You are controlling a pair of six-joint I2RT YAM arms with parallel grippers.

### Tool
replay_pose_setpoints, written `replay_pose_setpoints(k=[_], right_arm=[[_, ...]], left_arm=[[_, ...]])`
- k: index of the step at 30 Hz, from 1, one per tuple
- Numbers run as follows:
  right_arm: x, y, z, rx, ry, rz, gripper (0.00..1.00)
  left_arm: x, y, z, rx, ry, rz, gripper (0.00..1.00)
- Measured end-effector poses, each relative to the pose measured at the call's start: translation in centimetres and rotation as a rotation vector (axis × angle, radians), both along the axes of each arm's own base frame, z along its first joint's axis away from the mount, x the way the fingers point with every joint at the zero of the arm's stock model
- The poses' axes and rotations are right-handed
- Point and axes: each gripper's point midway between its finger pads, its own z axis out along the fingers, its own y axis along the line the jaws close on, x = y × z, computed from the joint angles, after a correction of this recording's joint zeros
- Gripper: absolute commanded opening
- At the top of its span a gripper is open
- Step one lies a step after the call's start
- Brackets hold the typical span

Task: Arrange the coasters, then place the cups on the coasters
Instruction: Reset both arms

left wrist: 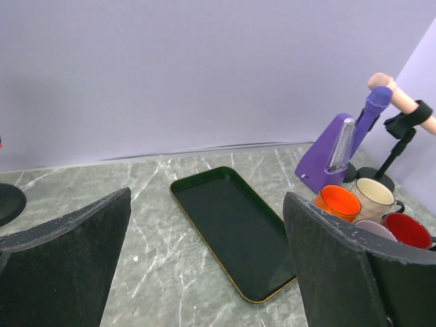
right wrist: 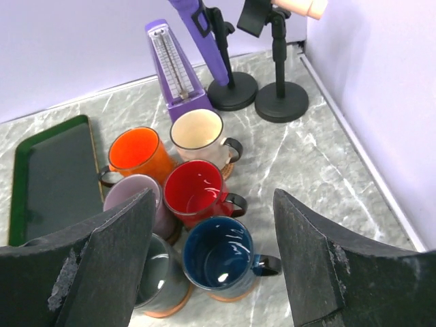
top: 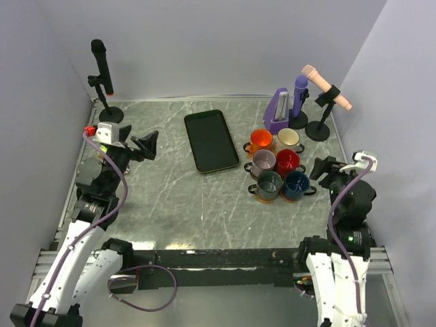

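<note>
Lilac walls close in a grey-green marble desk (top: 177, 204), seen from above and from both wrists. Six cups stand bunched in two columns of three, at 3 o'clock from a black tray (top: 211, 141) lying near the desk's middle: orange (top: 261, 141) and cream (top: 288, 139) at the far end, mauve-grey (top: 264, 161) and red (top: 287, 161) in the centre, dark grey-green (top: 269, 184) and navy (top: 296, 183) nearest the arms, all upright and touching or nearly so. Thin coasters (right wrist: 225, 297) show as orange-tan rims under the navy and grey-green cups, with a darker edge under the cream one; beneath the rest they cannot be made out clearly. The left gripper (top: 148, 144) hovers at 9 o'clock from the tray, jaws spread wide and holding nothing. The right gripper (top: 321, 169) hangs at 3 o'clock from the cups, just beside the navy one, jaws apart and empty. A purple metronome (top: 277, 110) stands at 12 o'clock from the cups, with purple (top: 300, 92) and peach (top: 327, 85) microphones on stands to its right. A black microphone (top: 101, 65) stands at the far left corner.
</note>
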Motion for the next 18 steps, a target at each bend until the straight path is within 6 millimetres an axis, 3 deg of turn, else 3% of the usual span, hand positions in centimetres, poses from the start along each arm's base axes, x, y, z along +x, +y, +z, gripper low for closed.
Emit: replay_pose_setpoints(k=[7, 18], right_arm=[[-0.6, -0.2, -1.2, -0.045, -0.036, -0.003, 0.77], [-0.5, -0.3, -0.6, -0.065, -0.059, -0.001, 0.77]], left_arm=[[0.2, 0.2, -0.5, 0.001, 0.011, 0.012, 0.97], [0.1, 0.4, -0.5, -0.004, -0.001, 0.023, 0.97]])
